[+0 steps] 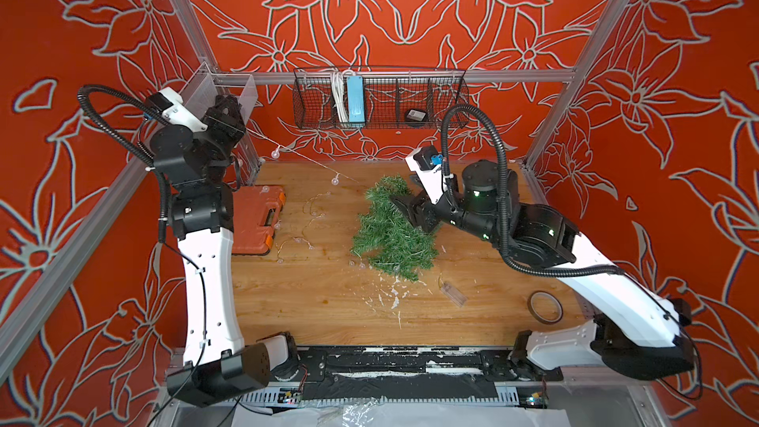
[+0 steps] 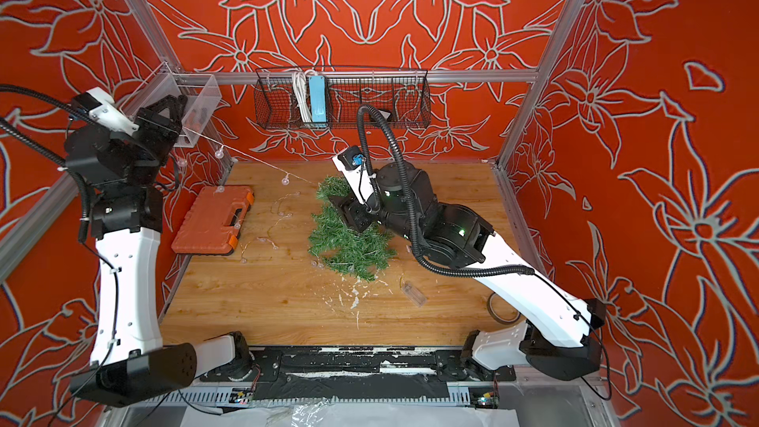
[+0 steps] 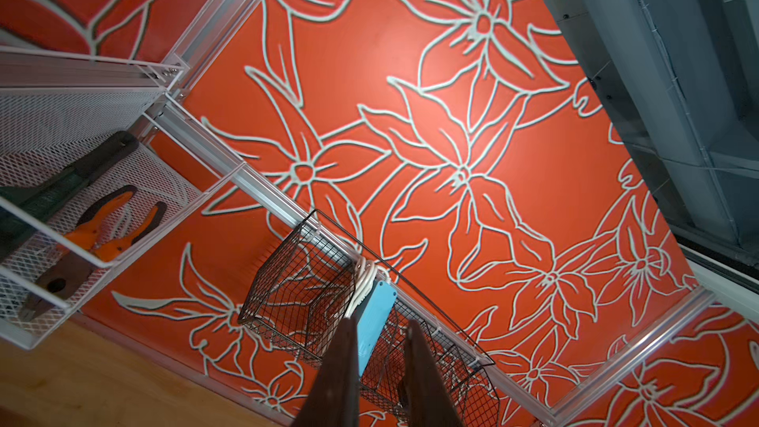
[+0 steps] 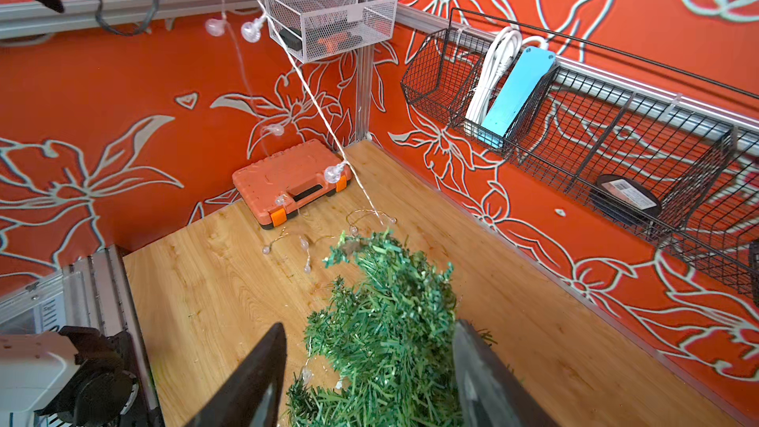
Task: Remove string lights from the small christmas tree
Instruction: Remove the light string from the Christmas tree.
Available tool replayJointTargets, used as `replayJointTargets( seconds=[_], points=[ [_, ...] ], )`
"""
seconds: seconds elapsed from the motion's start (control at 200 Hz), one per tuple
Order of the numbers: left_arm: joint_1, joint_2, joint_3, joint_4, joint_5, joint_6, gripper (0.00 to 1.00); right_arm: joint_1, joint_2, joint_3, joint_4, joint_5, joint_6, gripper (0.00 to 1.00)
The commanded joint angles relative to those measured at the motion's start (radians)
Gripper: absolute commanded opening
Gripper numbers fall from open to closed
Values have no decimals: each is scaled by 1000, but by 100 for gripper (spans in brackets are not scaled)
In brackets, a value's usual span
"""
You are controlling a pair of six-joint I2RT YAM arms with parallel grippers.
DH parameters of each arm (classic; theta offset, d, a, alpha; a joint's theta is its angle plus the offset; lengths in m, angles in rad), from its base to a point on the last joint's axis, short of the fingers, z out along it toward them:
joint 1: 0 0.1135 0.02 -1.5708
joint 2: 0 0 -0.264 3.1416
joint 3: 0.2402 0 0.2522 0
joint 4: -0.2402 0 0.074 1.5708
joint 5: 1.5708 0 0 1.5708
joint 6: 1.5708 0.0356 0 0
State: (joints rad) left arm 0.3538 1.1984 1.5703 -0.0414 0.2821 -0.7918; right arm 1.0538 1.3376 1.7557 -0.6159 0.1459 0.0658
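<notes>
Things counted in both top views: two robot arms, one small bushy green christmas tree (image 1: pixel 390 236) (image 2: pixel 349 240), one set of string lights (image 1: pixel 336 178) (image 2: pixel 286 178) made of thin coppery wire with little clear round bulbs, one orange plastic tool case (image 1: pixel 256 225), one brown tape ring (image 1: pixel 545 306) and one blue power strip (image 1: pixel 355 100). The tree lies flat in the middle of the wooden desk (image 1: pixel 312 314). The right claw (image 1: pixel 404 197) is spread over its middle. The left claw (image 1: pixel 240 125) is up high, pinching the wire. The wire runs tight down toward the tree's narrow end, with two bulbs on it. More wire lies in loose loops between case and tree. One clear battery box (image 1: pixel 454 293) lies near the tree's wide end.

In the left wrist view, the left claw (image 3: pixel 380 322) is nearly pressed together. The wire cannot be seen there.

In the right wrist view, the right claw (image 4: pixel 369 324) has its two fingers wide apart with the tree (image 4: pixel 390 334) between them. The string lights (image 4: pixel 332 174) rise from near its narrow end.
</notes>
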Motion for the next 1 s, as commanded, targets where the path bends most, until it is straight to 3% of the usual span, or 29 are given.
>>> replayJointTargets(
  seconds=[0.0, 0.205, 0.37, 0.535, 0.816, 0.906, 0.996],
  points=[
    [19, -29, -69, 6, -28, 1, 0, 0, -1, 14, -33, 37, -16, 65],
    [18, -12, -53, 114, 173, -100, 0, 16, 112, 147, -123, -11, -92, 65],
    [19, 29, 25, 96, 204, -114, 0, 76, 267, 338, -201, 82, -185, 65],
    [19, 8, -12, 134, 240, -152, 0, 83, 408, 461, -177, 141, -239, 66],
    [19, -15, -28, 145, 265, -162, 0, 69, 727, 868, -300, 241, -303, 66],
    [19, -21, -47, 160, 272, -167, 0, 52, 796, 967, -339, 226, -302, 66],
    [19, -26, -63, 170, 277, -170, 0, 42, 814, 969, -322, 212, -303, 65]
  ],
)
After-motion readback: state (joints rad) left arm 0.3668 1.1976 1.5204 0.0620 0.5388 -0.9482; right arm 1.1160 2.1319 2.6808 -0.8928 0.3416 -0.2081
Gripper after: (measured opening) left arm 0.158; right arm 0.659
